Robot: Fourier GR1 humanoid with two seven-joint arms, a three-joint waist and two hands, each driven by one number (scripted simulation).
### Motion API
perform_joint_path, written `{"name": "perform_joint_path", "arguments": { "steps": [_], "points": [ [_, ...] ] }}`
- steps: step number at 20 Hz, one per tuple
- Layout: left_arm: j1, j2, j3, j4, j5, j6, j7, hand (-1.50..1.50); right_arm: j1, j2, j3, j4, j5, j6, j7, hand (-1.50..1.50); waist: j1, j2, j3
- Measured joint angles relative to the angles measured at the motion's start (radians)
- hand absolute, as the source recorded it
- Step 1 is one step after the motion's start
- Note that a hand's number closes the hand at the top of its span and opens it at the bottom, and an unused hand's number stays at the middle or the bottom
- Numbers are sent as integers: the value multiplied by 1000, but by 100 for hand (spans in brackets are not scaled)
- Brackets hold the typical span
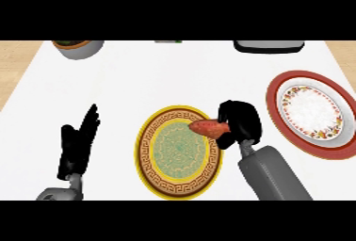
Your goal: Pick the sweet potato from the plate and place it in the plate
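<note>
A reddish-orange sweet potato [209, 127] hangs over the right part of the yellow-rimmed patterned plate [167, 176] at the counter's middle. My right hand [240, 121] is curled round the sweet potato's right end, its grey forearm coming in from below right. A second plate [278, 89], red-rimmed with a white centre and floral band, lies to the right with nothing on it. At the lower left my left hand [78, 143] rests open, fingers pointing up, apart from both plates.
A grey bowl [80, 48] with dark contents stands at the back left. A dark grey tray-like object [269, 46] sits at the back right, and a small green item [168, 42] shows at the top edge. Wooden floor borders the white counter on both sides.
</note>
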Motion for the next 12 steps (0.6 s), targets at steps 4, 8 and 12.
{"name": "perform_joint_path", "arguments": {
  "steps": [4,8,12],
  "points": [
    [-4,10,11,-15,1,-11,20,0,-49,-73,-102,43,-36,-34,-95,150,1,0,0],
    [-2,10,25,-6,11,-23,12,0,-68,-116,-166,-8,-55,-66,-131,150,-3,-1,0],
    [2,10,27,-19,11,-23,22,0,-75,-140,-213,-110,-19,-139,-83,150,-8,-4,0]
  ]
}}
